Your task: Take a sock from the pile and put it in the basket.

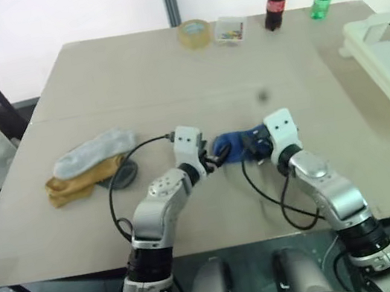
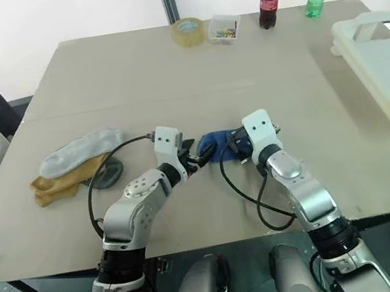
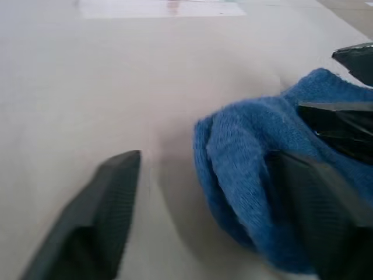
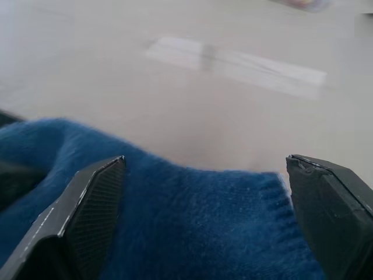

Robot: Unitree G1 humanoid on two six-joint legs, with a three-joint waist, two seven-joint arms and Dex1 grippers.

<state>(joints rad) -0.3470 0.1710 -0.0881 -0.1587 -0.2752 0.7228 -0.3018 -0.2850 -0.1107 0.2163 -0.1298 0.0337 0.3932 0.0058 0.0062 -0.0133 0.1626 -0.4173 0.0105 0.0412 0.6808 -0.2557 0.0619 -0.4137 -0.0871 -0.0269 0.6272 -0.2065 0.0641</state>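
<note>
Lying between both grippers' spread fingers (image 4: 99, 204), the blue sock (image 1: 229, 145) rests on the table (image 1: 167, 75)

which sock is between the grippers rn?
The royal blue sock, lying apart from the others between the left gripper and right gripper. The light grey sock and mustard yellow sock lie off to the left.

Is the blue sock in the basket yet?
No, still out. The blue sock lies bunched on the table between both grippers, far from the basket at the table's right edge.
</note>
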